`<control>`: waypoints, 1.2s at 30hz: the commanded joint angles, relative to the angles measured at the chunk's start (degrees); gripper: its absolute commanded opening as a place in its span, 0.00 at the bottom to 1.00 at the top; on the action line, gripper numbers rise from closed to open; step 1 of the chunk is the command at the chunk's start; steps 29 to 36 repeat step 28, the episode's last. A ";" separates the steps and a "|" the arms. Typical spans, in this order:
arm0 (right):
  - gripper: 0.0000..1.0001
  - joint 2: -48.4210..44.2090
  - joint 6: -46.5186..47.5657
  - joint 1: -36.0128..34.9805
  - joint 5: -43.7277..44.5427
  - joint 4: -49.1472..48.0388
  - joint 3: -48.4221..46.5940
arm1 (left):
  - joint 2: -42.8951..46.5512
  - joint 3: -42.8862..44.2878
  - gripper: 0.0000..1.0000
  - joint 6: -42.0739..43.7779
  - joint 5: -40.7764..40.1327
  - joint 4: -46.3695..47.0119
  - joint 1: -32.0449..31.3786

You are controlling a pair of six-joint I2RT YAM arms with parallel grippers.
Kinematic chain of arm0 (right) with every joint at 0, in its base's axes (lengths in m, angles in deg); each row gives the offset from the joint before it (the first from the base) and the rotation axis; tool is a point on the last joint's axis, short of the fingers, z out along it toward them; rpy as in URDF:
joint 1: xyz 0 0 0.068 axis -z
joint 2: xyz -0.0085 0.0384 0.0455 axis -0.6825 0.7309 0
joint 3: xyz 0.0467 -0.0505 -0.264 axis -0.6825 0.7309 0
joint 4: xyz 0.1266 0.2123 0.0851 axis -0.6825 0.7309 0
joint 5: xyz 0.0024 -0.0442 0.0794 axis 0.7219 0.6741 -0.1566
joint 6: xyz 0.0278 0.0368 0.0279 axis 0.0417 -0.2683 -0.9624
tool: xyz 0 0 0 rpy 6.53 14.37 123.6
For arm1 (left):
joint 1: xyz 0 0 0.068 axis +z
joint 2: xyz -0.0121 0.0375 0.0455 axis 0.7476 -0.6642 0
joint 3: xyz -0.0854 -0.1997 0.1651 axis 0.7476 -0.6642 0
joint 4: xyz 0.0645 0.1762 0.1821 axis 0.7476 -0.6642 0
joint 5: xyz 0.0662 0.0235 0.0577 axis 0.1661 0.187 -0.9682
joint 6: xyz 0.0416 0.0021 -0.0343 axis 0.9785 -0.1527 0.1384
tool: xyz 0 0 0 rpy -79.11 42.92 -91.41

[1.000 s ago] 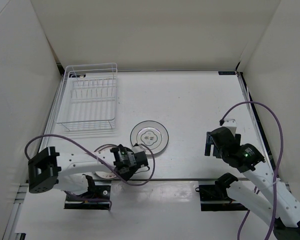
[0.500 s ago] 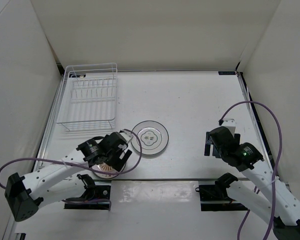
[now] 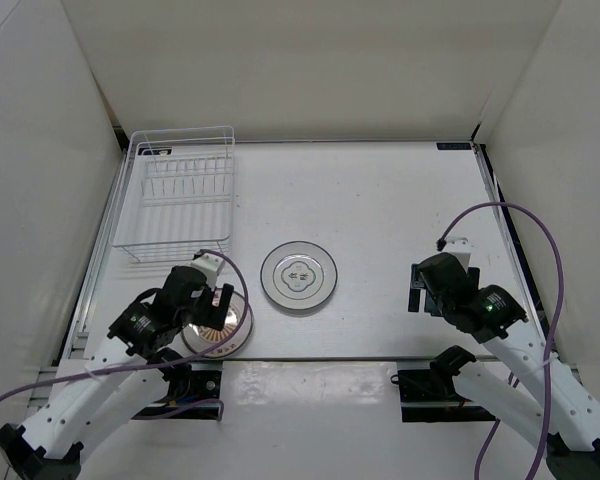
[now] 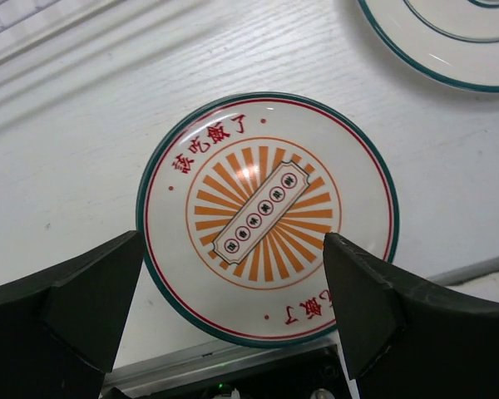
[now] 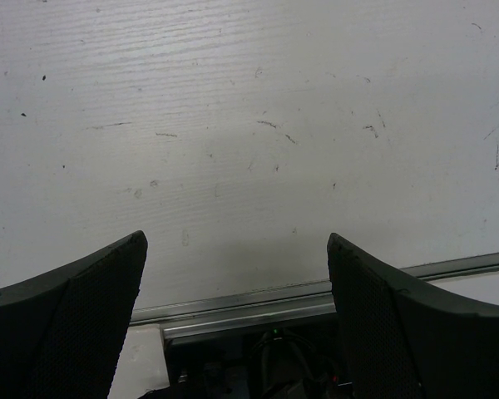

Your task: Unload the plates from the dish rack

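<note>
Plate (image 4: 266, 218) round, glossy, orange sunburst | rack (image 3: 180, 203) white wire, rectangular

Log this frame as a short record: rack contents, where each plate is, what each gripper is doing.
rack: white wire dish rack, far left of the white table, no plates visible in it
plate 1: white-grey ringed plate with dark centre motif, flat, mid-table
plate 2: orange sunburst plate with green rim, flat at near edge, left of plate 1, apart from it
left gripper: open, over plate 2, not gripping
right gripper: open, over bare table
status: both plates out of rack
</note>
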 commanded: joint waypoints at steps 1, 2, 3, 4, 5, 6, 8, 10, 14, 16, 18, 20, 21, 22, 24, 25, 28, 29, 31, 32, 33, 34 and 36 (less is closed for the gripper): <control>0.90 -0.53 0.39 -0.13 0.15 -1.65 -0.41 | 3.54 -2.58 1.00 0.45 -3.56 4.34 1.27; 0.90 -0.62 0.56 -0.13 0.15 -1.82 -0.33 | 4.15 -2.68 1.00 0.10 -4.71 4.35 1.35; 0.90 -0.88 0.38 -0.13 0.07 -1.91 -0.15 | 4.07 -2.59 1.00 -0.68 -5.59 3.57 1.70; 0.90 -0.97 0.47 -0.13 -0.20 -2.09 -0.07 | 3.81 -2.16 1.00 -1.21 -7.51 2.86 1.71; 0.90 -0.80 0.56 -0.13 -0.20 -2.09 -0.15 | 3.72 -2.07 1.00 -1.83 -7.97 2.59 1.71; 0.90 -0.79 0.56 -0.22 -0.29 -1.83 -0.07 | 3.54 -2.24 1.00 -1.92 -8.67 2.50 1.71; 0.90 -0.88 0.65 -0.13 -0.37 -2.00 -0.24 | 3.72 -2.24 1.00 -2.18 -10.69 2.68 2.06; 0.90 -0.71 0.73 -0.13 -0.37 -2.09 -0.24 | 4.59 -2.59 1.00 -2.63 -11.66 2.86 3.89; 0.90 -0.88 0.73 -0.13 -0.64 -1.74 -0.41 | 5.57 -4.09 1.00 -1.75 -7.10 6.01 9.07; 0.90 -0.79 0.91 -0.13 -1.16 -1.74 -0.68 | 3.03 -2.78 1.00 -2.10 -2.11 7.95 14.15; 0.90 -0.97 1.26 -0.04 -1.95 -2.26 -0.94 | -1.54 -0.15 1.00 -4.63 -0.95 7.43 16.37; 0.90 -0.71 1.70 -0.04 -2.48 -2.44 -1.38 | -8.39 3.20 1.00 -6.75 -1.12 5.67 19.36; 0.90 -0.36 1.88 -0.04 -3.27 -2.61 -1.82 | -11.11 5.03 1.00 -9.89 -1.38 3.49 20.15; 0.90 -0.35 1.79 -0.13 -3.45 -2.70 -1.82 | -11.14 5.75 1.00 -10.44 -1.55 3.03 20.86; 0.90 0.52 1.44 0.04 -4.06 -1.74 -2.52 | -10.18 4.10 1.00 -10.71 -2.08 7.04 20.95; 0.90 0.87 1.35 -0.04 -4.41 -1.56 -2.96 | -7.99 2.26 1.00 -10.89 -2.61 8.64 21.13; 0.90 2.28 0.48 0.04 -4.16 -0.69 -4.10 | -1.48 -2.93 1.00 -7.48 -2.61 16.73 21.04; 0.90 2.28 0.48 0.04 -4.16 -0.69 -4.10 | -1.48 -2.93 1.00 -7.48 -2.61 16.73 21.04; 0.90 2.28 0.48 0.04 -4.16 -0.69 -4.10 | -1.48 -2.93 1.00 -7.48 -2.61 16.73 21.04; 0.90 2.28 0.48 0.04 -4.16 -0.69 -4.10 | -1.48 -2.93 1.00 -7.48 -2.61 16.73 21.04; 0.90 2.28 0.48 0.04 -4.16 -0.69 -4.10 | -1.48 -2.93 1.00 -7.48 -2.61 16.73 21.04; 0.90 2.28 0.48 0.04 -4.16 -0.69 -4.10 | -1.48 -2.93 1.00 -7.48 -2.61 16.73 21.04; 0.90 2.28 0.48 0.04 -4.16 -0.69 -4.10 | -1.48 -2.93 1.00 -7.48 -2.61 16.73 21.04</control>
